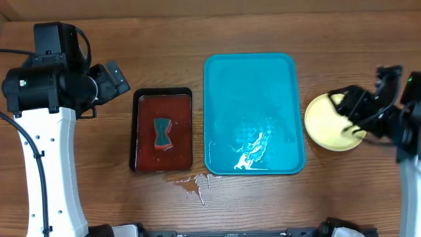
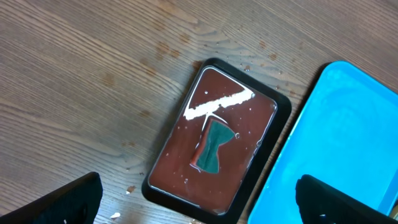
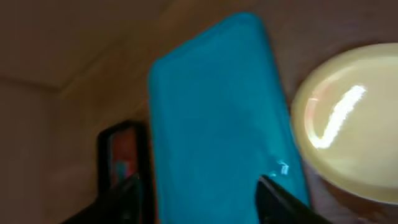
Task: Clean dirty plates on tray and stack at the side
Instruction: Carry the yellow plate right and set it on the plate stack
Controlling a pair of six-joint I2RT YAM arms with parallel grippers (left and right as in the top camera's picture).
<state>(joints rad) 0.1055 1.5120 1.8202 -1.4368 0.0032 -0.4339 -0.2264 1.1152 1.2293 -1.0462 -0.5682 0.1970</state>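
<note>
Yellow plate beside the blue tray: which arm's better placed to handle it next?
Right, probably. Its jaws hang open directly over the plate; the left arm sits on the far side, past the black tray and the blue tray.

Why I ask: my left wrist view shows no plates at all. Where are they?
Observer: A pale yellow plate lies on the table, right of the turquoise tray. I cannot tell whether others lie beneath it.
Operator: Anything on the tray itself?
Observer: No plates, only a wet patch toward the end nearest the arms' bases.
Operator: And the right arm?
Observer: The right end effector is above the plate, fingers apart with nothing between them.
</note>
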